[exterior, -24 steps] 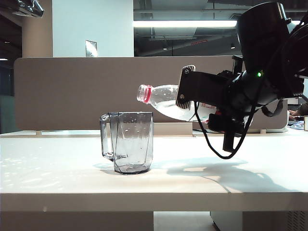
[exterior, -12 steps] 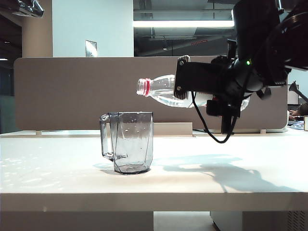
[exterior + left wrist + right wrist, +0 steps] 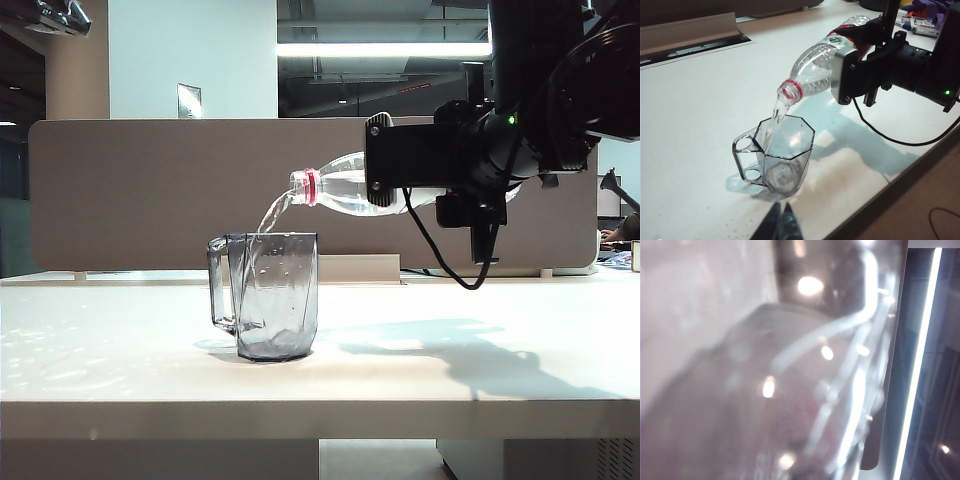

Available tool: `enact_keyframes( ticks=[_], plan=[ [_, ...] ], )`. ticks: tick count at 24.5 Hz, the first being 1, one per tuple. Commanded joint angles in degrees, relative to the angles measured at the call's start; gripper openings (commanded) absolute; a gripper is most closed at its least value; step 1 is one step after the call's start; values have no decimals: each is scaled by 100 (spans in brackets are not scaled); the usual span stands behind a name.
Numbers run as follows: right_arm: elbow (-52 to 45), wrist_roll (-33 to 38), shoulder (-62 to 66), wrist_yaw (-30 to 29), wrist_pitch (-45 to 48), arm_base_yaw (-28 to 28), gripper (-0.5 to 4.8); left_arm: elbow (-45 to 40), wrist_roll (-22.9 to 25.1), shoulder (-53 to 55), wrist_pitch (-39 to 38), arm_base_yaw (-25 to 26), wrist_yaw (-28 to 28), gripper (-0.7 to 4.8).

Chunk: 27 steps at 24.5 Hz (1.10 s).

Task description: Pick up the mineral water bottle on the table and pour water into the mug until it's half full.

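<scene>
On the table (image 3: 120, 370) our mug (image 3: 270, 296) stands catching water (image 3: 272, 212) from the bottle (image 3: 335, 186) tipped above it. Our right gripper (image 3: 400, 168) clamps its thin, crushable, sloshing body mid-length; we squeeze gently. Left gripper (image 3: 780, 226): shut, empty.

No lettering reads clearly; the mineral water bottle (image 3: 826, 65) label (image 3: 846, 36) looks red-and-white, its print too blurred.

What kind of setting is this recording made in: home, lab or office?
Most likely an open-plan office: a white desk backed by a beige partition screen, strip lighting under an exposed dark ceiling, and someone's cluttered desk nearby.
</scene>
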Motion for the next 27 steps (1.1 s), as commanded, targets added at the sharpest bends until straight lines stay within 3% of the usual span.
enact_keyframes(
  ticks=[1,13,27],
  plan=[
    [39,-212,-52,33,396,4,211,4,7,-11,48,0,13,-4],
    [39,-654,-63,74,514,4,211,4,7,-11,48,0,13,-4],
    [39,-660,-61,140,555,11,211,4,7,-11,48,2,13,-4]
  ],
)
